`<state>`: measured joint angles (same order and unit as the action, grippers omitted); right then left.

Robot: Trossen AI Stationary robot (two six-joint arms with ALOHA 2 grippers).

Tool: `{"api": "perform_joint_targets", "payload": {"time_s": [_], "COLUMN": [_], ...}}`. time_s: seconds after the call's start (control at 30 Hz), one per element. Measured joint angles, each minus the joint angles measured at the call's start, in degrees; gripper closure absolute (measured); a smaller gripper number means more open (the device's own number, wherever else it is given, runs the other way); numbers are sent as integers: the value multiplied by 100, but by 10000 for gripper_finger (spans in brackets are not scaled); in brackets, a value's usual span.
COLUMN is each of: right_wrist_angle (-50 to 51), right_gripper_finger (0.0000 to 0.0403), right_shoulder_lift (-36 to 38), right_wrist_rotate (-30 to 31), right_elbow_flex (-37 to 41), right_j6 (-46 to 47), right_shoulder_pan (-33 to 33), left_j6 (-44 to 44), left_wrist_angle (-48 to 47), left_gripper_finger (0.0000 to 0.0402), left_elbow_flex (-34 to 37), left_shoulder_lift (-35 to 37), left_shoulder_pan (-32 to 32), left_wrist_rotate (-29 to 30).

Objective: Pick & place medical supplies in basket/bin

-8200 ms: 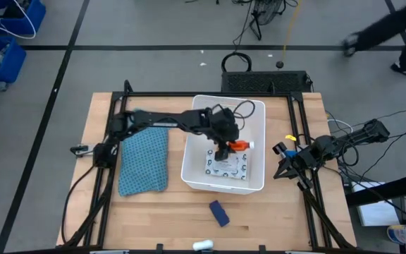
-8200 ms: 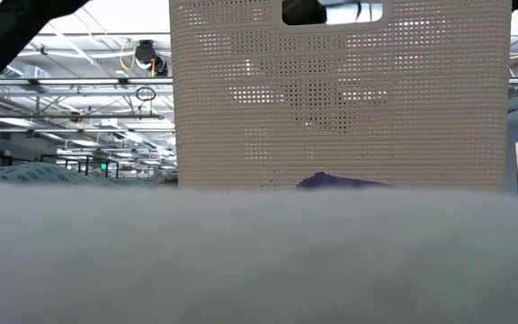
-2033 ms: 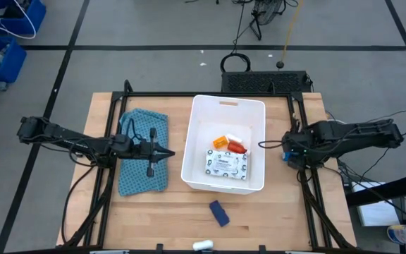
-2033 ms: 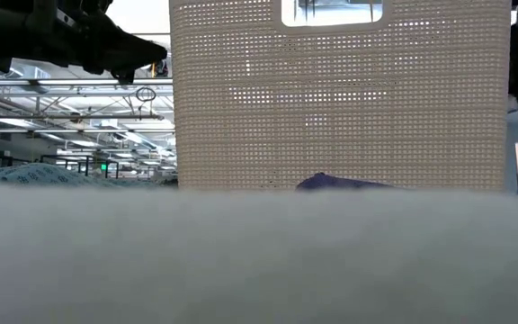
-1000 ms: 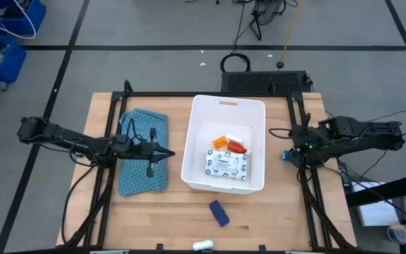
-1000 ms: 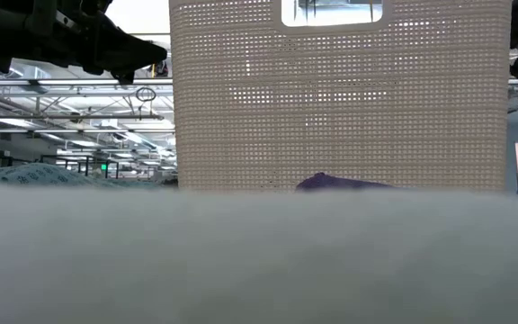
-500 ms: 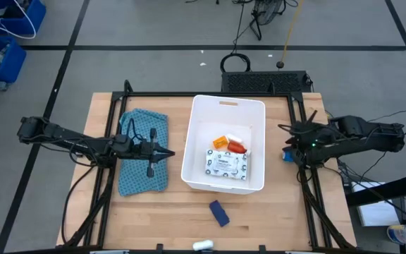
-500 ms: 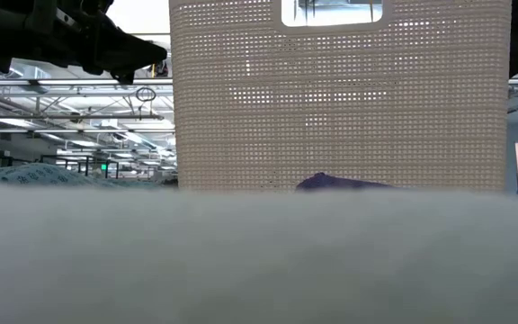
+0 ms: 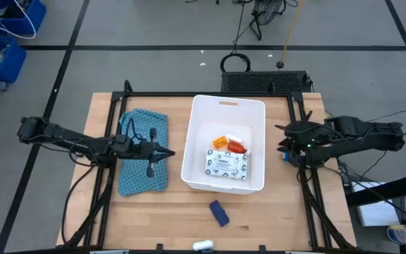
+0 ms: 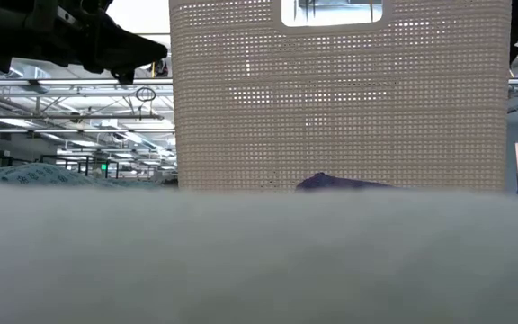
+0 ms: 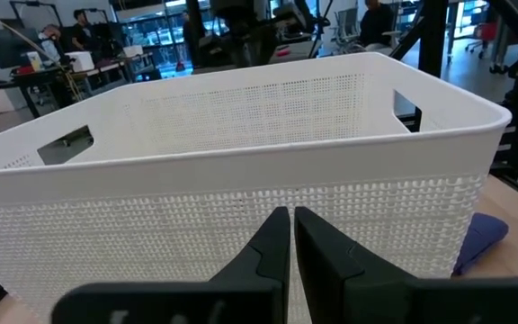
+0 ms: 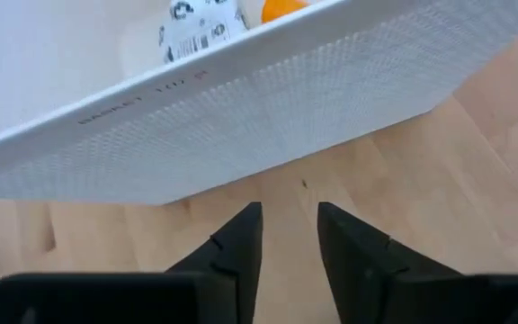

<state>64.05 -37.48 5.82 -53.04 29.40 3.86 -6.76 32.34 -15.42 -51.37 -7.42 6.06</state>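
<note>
High view: blue piece point(image 9: 218, 212) and white tube point(image 9: 203, 245) lying outside the tub point(image 9: 258, 113); risk judged: tube rolling off the edge if nudged. Left gripper point(image 9: 169, 152) hovering over the cloth point(image 9: 143, 162).

Left wrist view: fingers point(image 11: 268, 247) pressed together, empty.

Right wrist view: right gripper point(image 12: 289, 236) beside the tub wall, jaws parted, holding nothing.

Bin point(image 9: 256, 111) mid-table, packet point(image 9: 225, 164) and pill bottle point(image 9: 220, 143) inside it. Cloth point(image 9: 144, 159) left of bin. Two loose pieces point(image 9: 218, 213) on table in front of bin.
</note>
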Motion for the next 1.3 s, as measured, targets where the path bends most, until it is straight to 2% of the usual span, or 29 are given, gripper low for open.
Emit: {"api": "perform_joint_targets", "payload": {"time_s": [0.23, 0.37, 0.53, 0.7, 0.87, 1.17, 1.3], "right_wrist_angle": [12, 127, 222, 140, 81, -812, -1154], "right_gripper_finger": [345, 372, 400, 401, 402, 402, 402], "right_shoulder_lift": [-239, -227, -231, -396, -759, -1440, -1602], "right_wrist_rotate": [-84, -554, -1493, -1472, -1021, -943, -877], "right_elbow_flex": [0, 0, 0, 0, 0, 0, 0], "right_j6": [-214, -395, -791, -887, -736, -1087, -1273], "right_shoulder_pan": [0, 0, 2, -2, -4, -29, -280], "left_j6": [6, 9, -11, -22, -20, -20, -20], "left_wrist_angle": [3, 0, -1, 0, 4, 44, 46], "left_gripper_finger": [376, 376, 376, 376, 376, 376, 376], "left_elbow_flex": [0, 0, 0, 0, 0, 0, 0], "left_shoulder_lift": [0, 0, 0, 0, 0, 2, 2], "left_shoulder_pan": [0, 0, 0, 0, 0, 0, 0], "left_wrist_rotate": [-3, -4, -4, -4, -4, -4, -4]}}
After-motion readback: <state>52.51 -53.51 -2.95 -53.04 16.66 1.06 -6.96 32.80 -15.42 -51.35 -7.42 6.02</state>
